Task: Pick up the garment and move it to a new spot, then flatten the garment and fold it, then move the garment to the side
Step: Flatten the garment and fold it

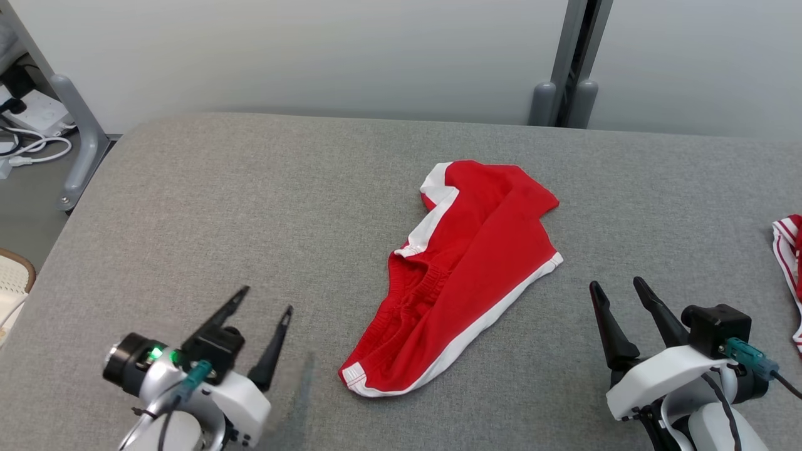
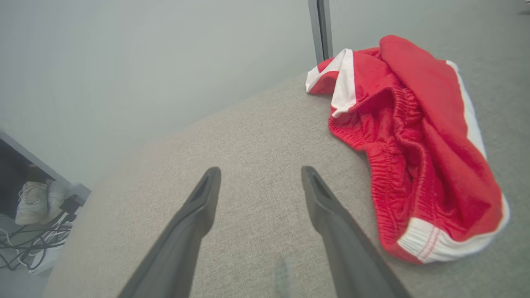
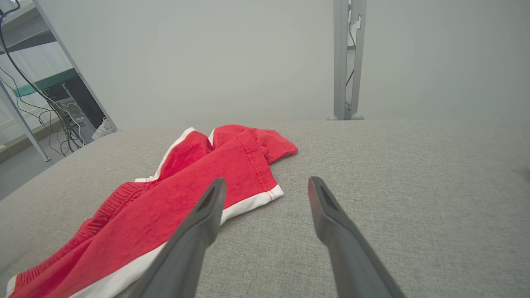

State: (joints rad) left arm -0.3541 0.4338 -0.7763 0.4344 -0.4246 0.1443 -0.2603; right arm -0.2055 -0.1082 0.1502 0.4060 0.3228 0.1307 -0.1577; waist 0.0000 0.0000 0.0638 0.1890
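Left gripper [image 1: 266, 299] low at left, fingers spread wide; right gripper [image 1: 616, 282] at right, fingers likewise parted, empty.

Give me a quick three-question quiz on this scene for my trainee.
1. True or false: the left gripper holds the red shorts.
2. The shorts are: A) hanging in the air, B) bunched on the grey table, C) neatly folded.
3. Which gripper is nearer the striped cloth?
Key: 1 false, the left gripper is open and empty; 2 B; 3 the right gripper.
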